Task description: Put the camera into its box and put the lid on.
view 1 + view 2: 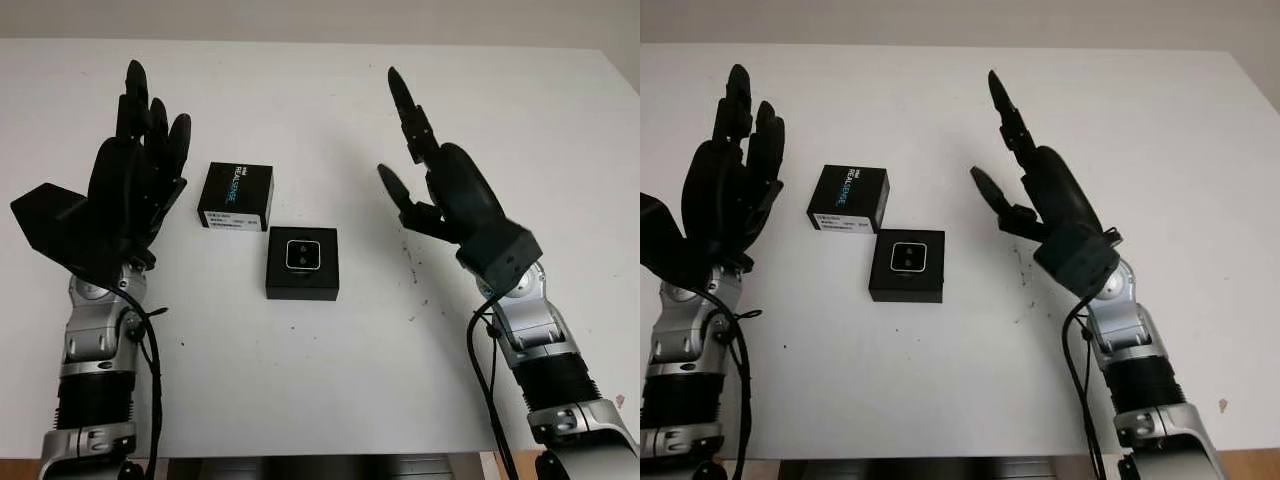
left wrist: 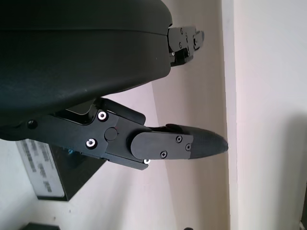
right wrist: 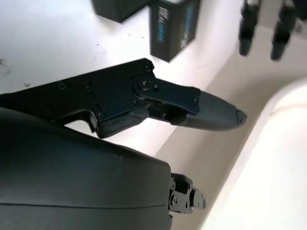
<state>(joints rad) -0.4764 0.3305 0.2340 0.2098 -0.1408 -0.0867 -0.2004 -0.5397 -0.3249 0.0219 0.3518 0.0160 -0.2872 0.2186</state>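
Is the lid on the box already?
No, the lid lies on the table beside the open box, with the camera showing inside.

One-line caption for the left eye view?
Both open hands, left and right, flank the lid and the open box holding the camera.

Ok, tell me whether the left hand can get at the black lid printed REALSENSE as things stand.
Probably yes. The left hand is open, raised just beside the black printed lid, with only bare white table between them.
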